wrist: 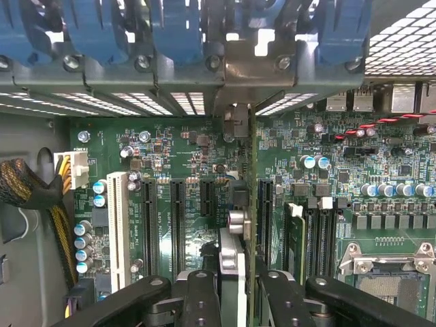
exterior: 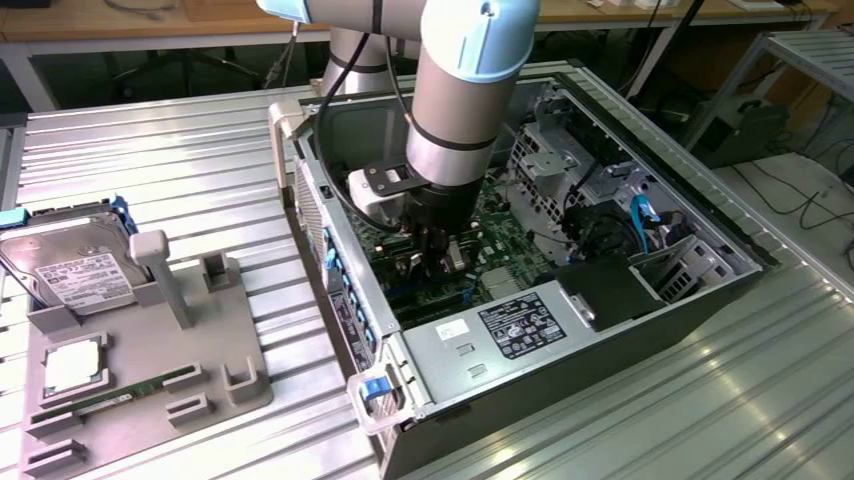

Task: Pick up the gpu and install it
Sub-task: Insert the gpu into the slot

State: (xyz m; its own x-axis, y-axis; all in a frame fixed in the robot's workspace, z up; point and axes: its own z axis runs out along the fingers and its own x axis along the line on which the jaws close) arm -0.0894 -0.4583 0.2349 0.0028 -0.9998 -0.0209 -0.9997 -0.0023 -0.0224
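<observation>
The robot arm (exterior: 461, 100) is seen from the exterior view reaching down into an open computer case (exterior: 534, 340) laid on its side on the ribbed metal worktop (exterior: 187, 170). From there, the gripper (exterior: 434, 250) is lowered among the boards over the motherboard (exterior: 501, 250), and what it carries is largely masked by the arm. Toward the exterior view's left, a grey parts holder (exterior: 134, 370) is set well apart from the case, with a silver hard drive (exterior: 74, 270), a square processor (exterior: 74, 365) and a green memory stick (exterior: 114, 397) resting in it.

The wrist view supplies what is masked — the gripper (wrist: 238, 283) is clenched on the gpu (wrist: 240, 225), which is held edge-on, upright between the two black fingers (wrist: 201, 296). The card is lined up along the dark expansion slots (wrist: 177, 225) of the green motherboard (wrist: 381, 163), its silver bracket (wrist: 235, 122) reaching the row of blue slot latches (wrist: 174, 34) at the case's rear wall. Whether the card edge is already seated in a slot cannot be told. A white slot (wrist: 117, 228) and a braided cable bundle (wrist: 27, 187) are shown to one side, the processor socket (wrist: 392, 269) to the other.
</observation>
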